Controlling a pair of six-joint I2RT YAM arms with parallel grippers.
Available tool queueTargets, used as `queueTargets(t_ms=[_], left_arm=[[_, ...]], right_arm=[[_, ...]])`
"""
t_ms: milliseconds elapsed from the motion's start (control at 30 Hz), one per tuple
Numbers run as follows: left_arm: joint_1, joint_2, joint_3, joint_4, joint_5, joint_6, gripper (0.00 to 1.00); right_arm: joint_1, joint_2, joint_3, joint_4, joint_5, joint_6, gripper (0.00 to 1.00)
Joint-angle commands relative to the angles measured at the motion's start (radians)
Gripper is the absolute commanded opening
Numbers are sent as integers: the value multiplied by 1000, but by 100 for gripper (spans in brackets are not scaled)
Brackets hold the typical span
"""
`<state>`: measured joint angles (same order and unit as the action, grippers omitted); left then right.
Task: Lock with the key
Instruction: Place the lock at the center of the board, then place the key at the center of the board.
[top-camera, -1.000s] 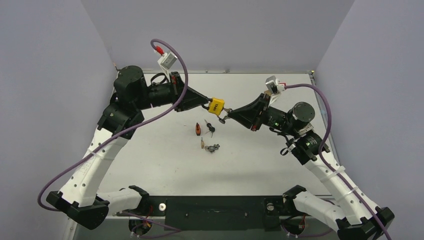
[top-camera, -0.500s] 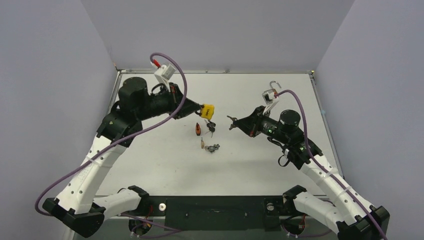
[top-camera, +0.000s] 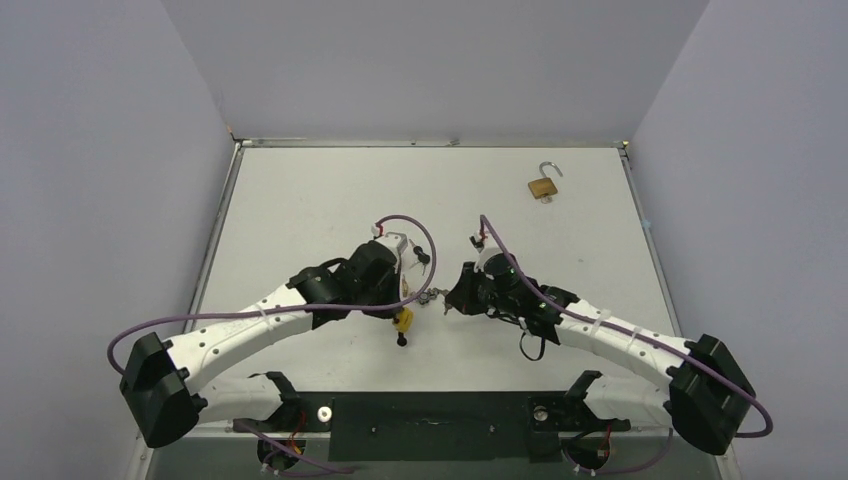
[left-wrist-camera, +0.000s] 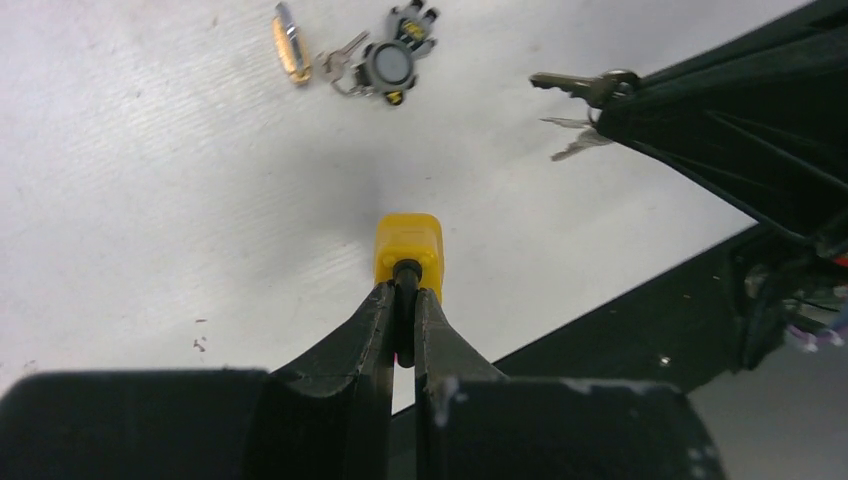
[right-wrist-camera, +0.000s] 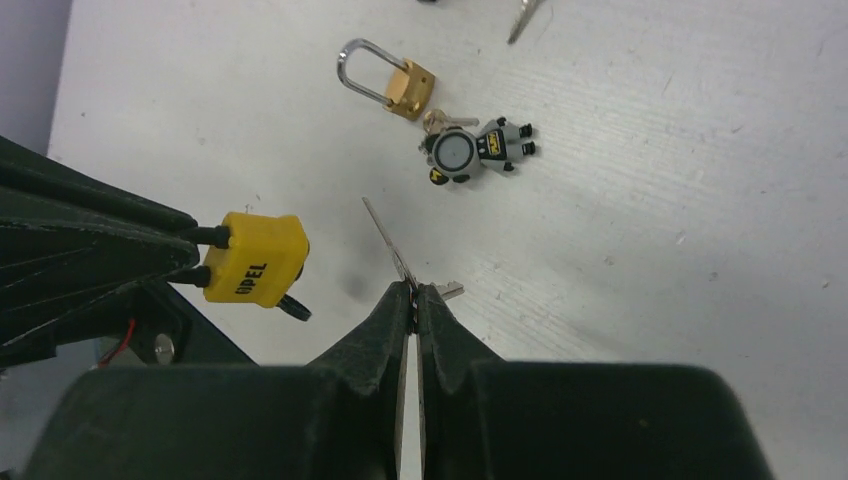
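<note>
Alignment step, we judge: our left gripper (left-wrist-camera: 402, 300) clamps yellow padlock (left-wrist-camera: 408, 243), right gripper (right-wrist-camera: 415, 292) pinches key (right-wrist-camera: 386, 240); next we must line its tip squarely with the keyhole.

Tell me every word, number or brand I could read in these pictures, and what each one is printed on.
"OPEL": black letters on the side of the yellow padlock, seen from the right wrist camera.
Toy figure keychain: small yellow and black marks, too small to read.
Small brass padlock: no writing that can be made out.
Key: seen edge-on, nothing legible.
</note>
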<state>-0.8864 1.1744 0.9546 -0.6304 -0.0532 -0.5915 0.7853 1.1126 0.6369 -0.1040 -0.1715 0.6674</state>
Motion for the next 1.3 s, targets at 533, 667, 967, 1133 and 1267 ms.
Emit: queueTargets(t_ms=[533, 667, 967, 1133, 1267], left_arm=[[-16, 199, -117, 262, -125, -133, 9], [-16, 202, -103, 245, -129, -135, 18], [-14, 159, -56, 188, -131, -118, 30], [-8, 103, -13, 137, -135, -93, 33], [-4, 60, 29, 104, -125, -74, 36]], right_arm=[[176, 329, -37, 240, 129, 182, 0], [176, 333, -34, 239, 129, 186, 10], [151, 268, -8, 159, 163, 164, 39], [102, 179, 11, 116, 164, 153, 43], [27, 105, 40, 29, 168, 135, 49]])
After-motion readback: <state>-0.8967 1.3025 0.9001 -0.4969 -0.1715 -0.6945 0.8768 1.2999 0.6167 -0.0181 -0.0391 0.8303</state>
